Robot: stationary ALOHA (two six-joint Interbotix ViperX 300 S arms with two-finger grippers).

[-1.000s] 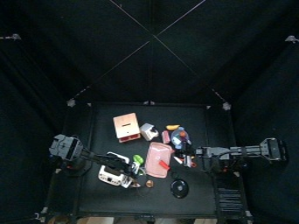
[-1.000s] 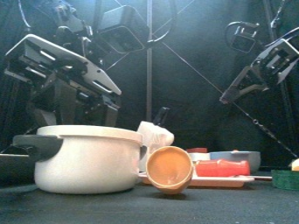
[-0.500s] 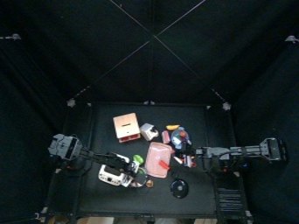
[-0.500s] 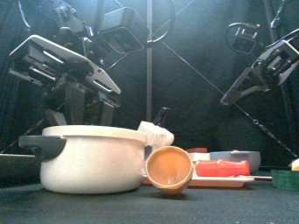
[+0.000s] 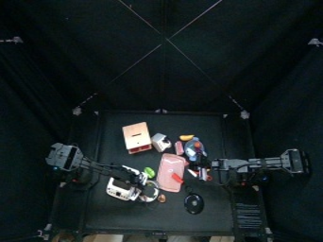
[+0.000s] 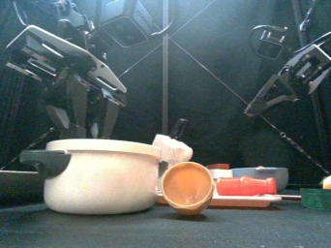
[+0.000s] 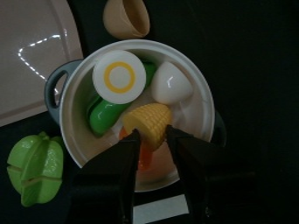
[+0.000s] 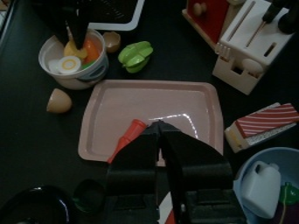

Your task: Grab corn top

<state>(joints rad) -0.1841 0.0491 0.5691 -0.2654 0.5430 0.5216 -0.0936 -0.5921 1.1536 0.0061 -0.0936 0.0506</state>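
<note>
Corn (image 7: 149,120) lies inside white pot (image 7: 197,101), beside green pod (image 7: 107,114), halved egg (image 7: 121,74) and white piece (image 7: 172,83). Pot sits on worktop (image 5: 108,142) at front left, next to pink tray (image 5: 173,170).

Left end effector (image 7: 156,150) released, jaws spread, tips just over corn and straddling it; contact cannot be confirmed. Green star-shaped fruit (image 7: 37,164) on worktop beside pot.

Right end effector (image 8: 160,144) clenched, nothing between jaws, hovering above pink tray; arm at right side of worktop.
</note>
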